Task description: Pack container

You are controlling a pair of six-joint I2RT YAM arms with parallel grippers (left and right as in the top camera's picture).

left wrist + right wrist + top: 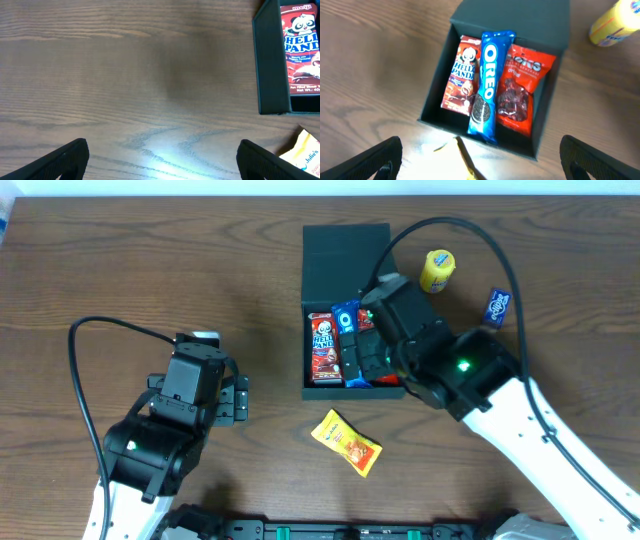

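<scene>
The dark teal container (312, 275) stands open at the table's middle, lid flap lying back. It holds a red Hello Panda packet (323, 345), a blue Oreo packet (348, 340) and a red snack bag (522, 87); the right wrist view shows all three in the box (432, 107). My right gripper (480, 162) is open and empty, hovering over the box's front edge. My left gripper (162, 162) is open and empty over bare wood left of the box (270, 65). A yellow packet (346, 441) lies in front of the box.
A yellow bottle-like snack (437, 271) and a small blue packet (497, 306) lie right of the box. The yellow packet's corner shows in the left wrist view (305, 152). Cables run from both arms.
</scene>
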